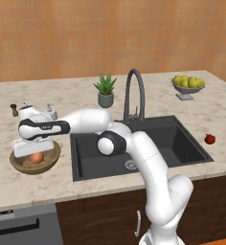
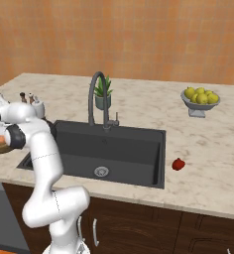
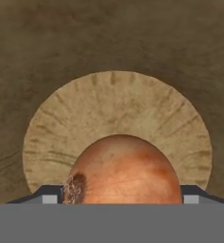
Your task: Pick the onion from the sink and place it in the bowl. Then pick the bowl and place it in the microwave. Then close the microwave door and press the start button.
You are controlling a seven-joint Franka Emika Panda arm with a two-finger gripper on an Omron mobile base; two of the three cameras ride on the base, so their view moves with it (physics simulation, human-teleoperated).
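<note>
**Inspector:** Onion [image 3: 122,170] sits closest to the hand camera. Gripper [image 3: 116,198] status?

**Operator:** My fingertips [image 3: 50,195] flank the onion on both sides. I judge it not yet gripped, though contact itself is hidden. It rests on the wooden bowl's [image 1: 19,165] floor, on the desk [image 1: 110,184] left of the sink [image 1: 179,139].

**Inspector:** Risks?

**Operator:** If I release high, the round onion could roll or bounce against the shallow rim. Lifting out carelessly might catch the bowl and shift it. The microwave steps remain undone.
</note>
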